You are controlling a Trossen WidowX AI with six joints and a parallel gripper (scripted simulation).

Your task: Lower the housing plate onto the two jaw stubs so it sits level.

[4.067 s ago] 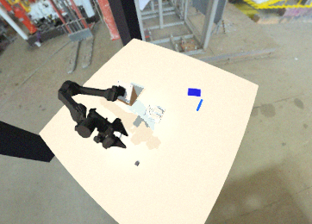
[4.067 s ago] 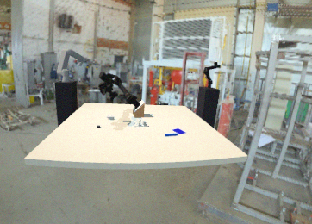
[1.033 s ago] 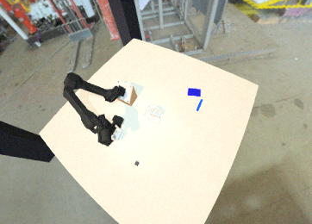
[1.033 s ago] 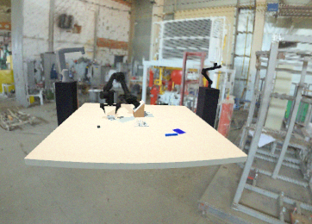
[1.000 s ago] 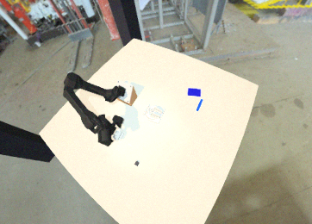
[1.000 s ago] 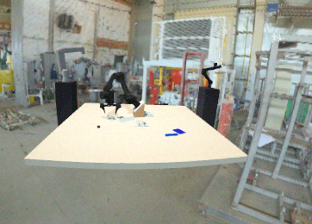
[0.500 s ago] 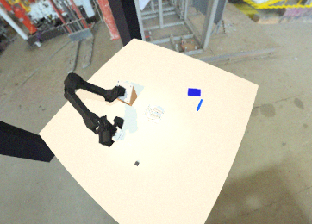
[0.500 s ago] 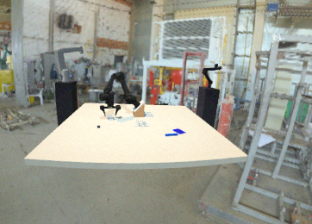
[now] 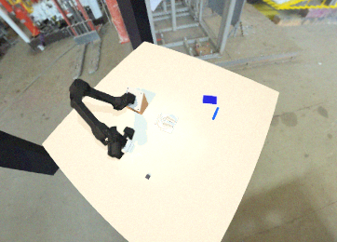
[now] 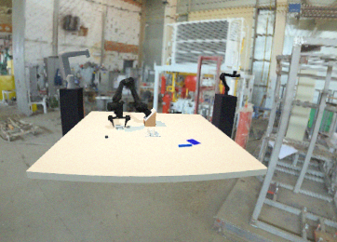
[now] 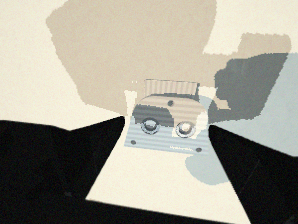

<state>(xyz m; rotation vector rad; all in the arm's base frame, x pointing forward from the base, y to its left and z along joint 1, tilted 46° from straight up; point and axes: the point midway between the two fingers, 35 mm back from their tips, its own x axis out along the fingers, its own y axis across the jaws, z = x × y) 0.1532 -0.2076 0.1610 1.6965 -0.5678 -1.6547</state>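
Observation:
The pale housing plate [image 9: 128, 146] [image 10: 120, 127] [image 11: 166, 142] is at my gripper. In the wrist view it has two round silver bosses, small dark holes and a ribbed strip at its far edge. My gripper [image 9: 127, 141] [image 10: 119, 122] [image 11: 165, 124] is open and empty, its fingertips to either side of the plate with small gaps. Whether they are down at the plate's height I cannot tell. A pale assembly with thin brown outlines [image 9: 167, 123] [image 10: 153, 133] stands apart, nearer the middle of the table; its jaws and stubs are too small to make out.
A brown wedge-shaped block [image 9: 143, 104] [image 10: 150, 120] with a white sloping face stands beside the arm. A small black cube [image 9: 148, 176] [image 10: 106, 137] lies on the table [image 9: 186, 184] [image 10: 140, 163]. A blue block [image 9: 209, 100] [image 10: 194, 141] and a blue bar [image 9: 215, 114] [image 10: 184, 145] lie farther off.

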